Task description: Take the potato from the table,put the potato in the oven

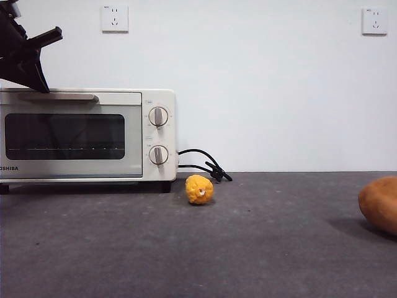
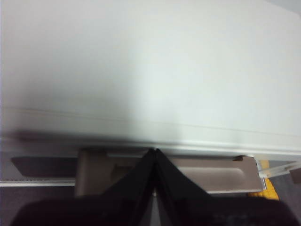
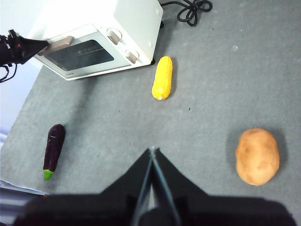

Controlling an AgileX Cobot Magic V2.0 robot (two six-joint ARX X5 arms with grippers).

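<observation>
The potato (image 3: pixel 257 156), a smooth orange-brown lump, lies on the dark grey table (image 3: pixel 202 117); the front view shows it cut off at the right edge (image 1: pixel 379 203). The cream-white oven (image 1: pixel 87 133) stands at the left with its dark glass door closed. My left gripper (image 1: pixel 43 85) is shut, its tips (image 2: pixel 154 150) at the oven's bar handle (image 2: pixel 188 174); the right wrist view shows it at the handle's end (image 3: pixel 40 44). My right gripper (image 3: pixel 152 149) hangs shut above the table, beside the potato and apart from it, holding nothing.
A yellow corn cob (image 3: pixel 162 77) lies in front of the oven's knob side and shows end-on in the front view (image 1: pixel 199 189). A dark purple eggplant (image 3: pixel 54 149) lies near the table's edge. The oven's black cord (image 1: pixel 205 164) coils behind.
</observation>
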